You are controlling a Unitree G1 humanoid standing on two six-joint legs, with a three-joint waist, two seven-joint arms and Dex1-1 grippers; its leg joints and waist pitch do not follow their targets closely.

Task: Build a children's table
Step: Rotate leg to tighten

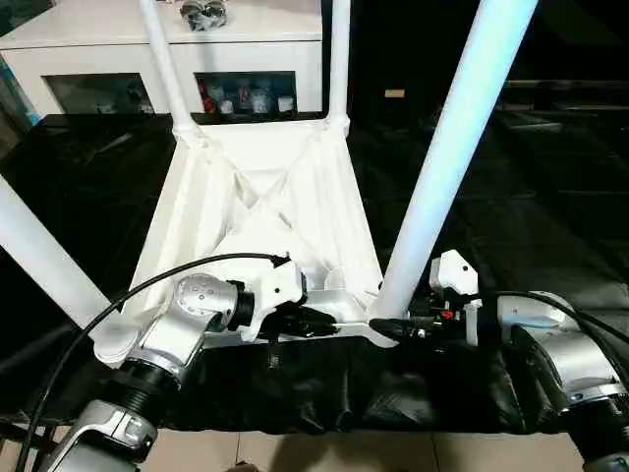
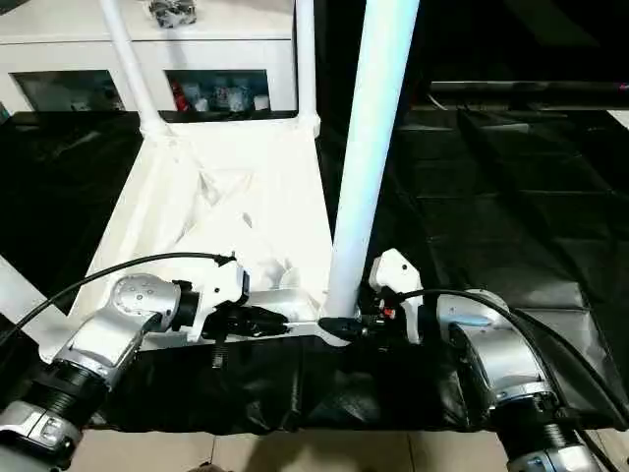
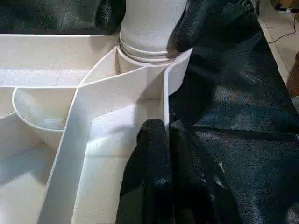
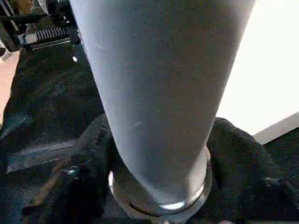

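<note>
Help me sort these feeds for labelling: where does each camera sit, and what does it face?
Left eye: on the head, looking down at the upturned tabletop and legs; both forearms show.
Right eye: beside it, same scene.
Left wrist: along the left gripper, fingers pinching the tabletop's edge wall.
Right wrist: along the right gripper, fingers flanking the near right leg.
Shared: that leg stands in both wrist views.

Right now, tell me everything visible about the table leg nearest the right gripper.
The near right leg is a long, smooth white plastic tube standing upright, slightly tilted, seated in the corner socket of the upturned tabletop. Its flared base shows stepped rings above the socket. The right gripper has its black fingers on either side of that base. The left gripper pinches the tabletop's rim beside it.
</note>
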